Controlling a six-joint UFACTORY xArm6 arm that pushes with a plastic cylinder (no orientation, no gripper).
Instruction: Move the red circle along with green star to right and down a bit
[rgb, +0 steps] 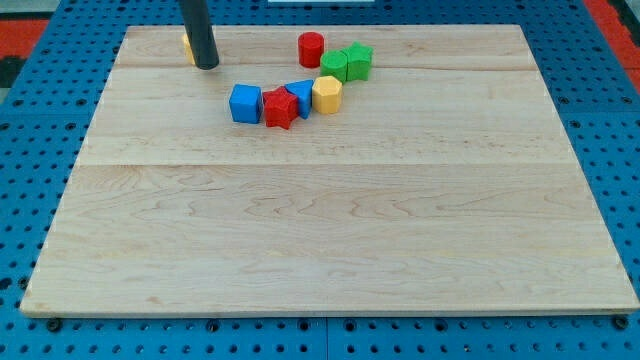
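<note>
Wooden board (330, 250) is carrying my tip (207, 66) — a bare rod, no jaws — well left of the red circle (311, 48); sweeping behind it toward the green star (359, 60) looks best.

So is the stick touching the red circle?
Apart. The camera view shows bare board between my tip and the red circle, which sits well toward the view's right.

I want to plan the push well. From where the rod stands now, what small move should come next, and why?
Probably slide my tip toward the view's right along the top edge, stopping at the upper left of the red circle. The tip now stands far to the view's left of it, beside a partly hidden yellow block. The green star lies to the circle's right, so pushing from there should carry both.
</note>
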